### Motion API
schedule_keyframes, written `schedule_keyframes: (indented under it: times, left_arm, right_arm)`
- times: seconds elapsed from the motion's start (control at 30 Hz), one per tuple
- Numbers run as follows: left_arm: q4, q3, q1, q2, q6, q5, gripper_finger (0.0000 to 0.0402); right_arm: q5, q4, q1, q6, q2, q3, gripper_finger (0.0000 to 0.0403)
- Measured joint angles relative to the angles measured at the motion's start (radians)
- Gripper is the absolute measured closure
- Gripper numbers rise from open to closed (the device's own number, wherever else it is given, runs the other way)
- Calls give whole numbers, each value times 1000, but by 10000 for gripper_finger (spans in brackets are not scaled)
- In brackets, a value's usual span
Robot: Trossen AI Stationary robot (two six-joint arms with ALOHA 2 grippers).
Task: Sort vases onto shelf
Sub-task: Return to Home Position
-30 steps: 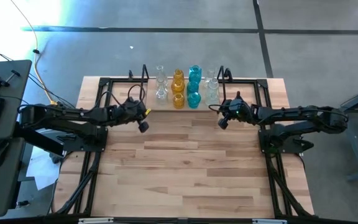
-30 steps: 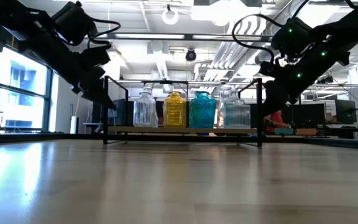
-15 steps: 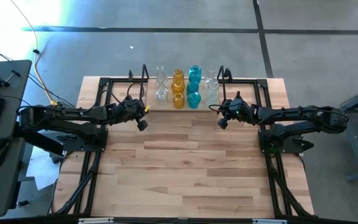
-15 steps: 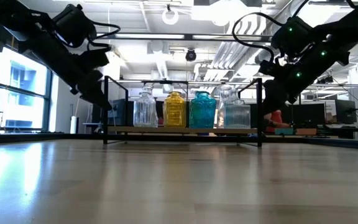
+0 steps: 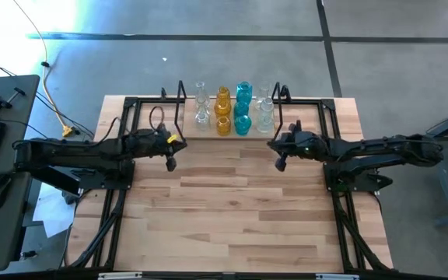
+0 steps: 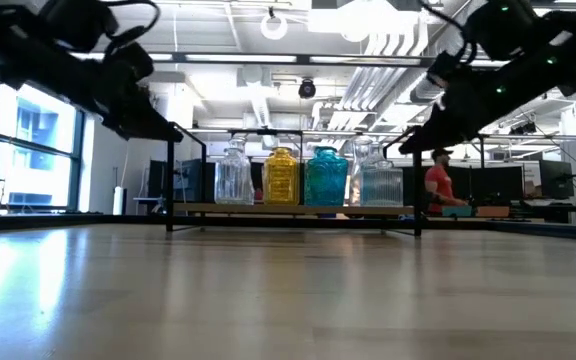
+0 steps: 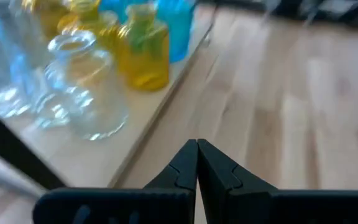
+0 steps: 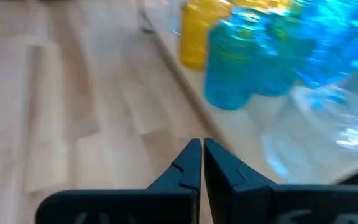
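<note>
As seen from above and read from the left: dark left arm stretched across the pale wooden tabletop [image 5: 232, 210], left gripper [image 5: 170, 162] over bare planks, near the left end of the shelf but apart from it. In the left wrist view, fingers [image 7: 182, 169] pressed together tip to tip, jaws closed and empty.

Next, at the table's far edge, small light wooden shelf [image 5: 187, 131] in a thin black metal frame with upright loop ends, carrying every vase in view. On its board, four rows running front to back, sorted by colour: bulbous clear glass vases [image 5: 201, 107] at the left end, then amber-yellow glass vases [image 5: 222, 113], then teal-blue glass vases [image 5: 243, 109], then more clear glass vases [image 5: 265, 110] at the right end. All upright, narrow necks up, rows just beside one another. Same order across the low view, amber-yellow glass vases [image 6: 281, 177] touching or nearly touching teal-blue glass vases [image 6: 325, 177].

Further right, right gripper [image 5: 280, 162] over bare tabletop, near the shelf's right end, touching nothing. In the right wrist view, fingers [image 8: 185, 165] all but meeting, jaws closed on nothing.

Beyond the table in the low view, person in a red top [image 6: 438, 186].
</note>
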Motion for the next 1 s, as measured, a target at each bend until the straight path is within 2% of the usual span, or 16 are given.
schedule_keyframes:
  times: [0.17,0.37,0.5,0.63,1.0]
  left_arm:
    - [213,-143,13,-84,-29,83,401]
    - [221,-211,15,-218,-27,104,401]
    - [185,-219,16,-305,2,126,401]
    - [126,-226,16,-383,27,145,401]
    - [-50,-226,15,-600,46,133,401]
  right_arm:
    - [-90,160,4,-5,-90,-119,403]
    - [-131,218,4,-35,-304,-232,403]
    - [-134,184,2,-69,-455,-277,403]
    - [-199,83,-19,-66,-602,-296,403]
    - [-290,-208,-159,-57,-954,-296,403]
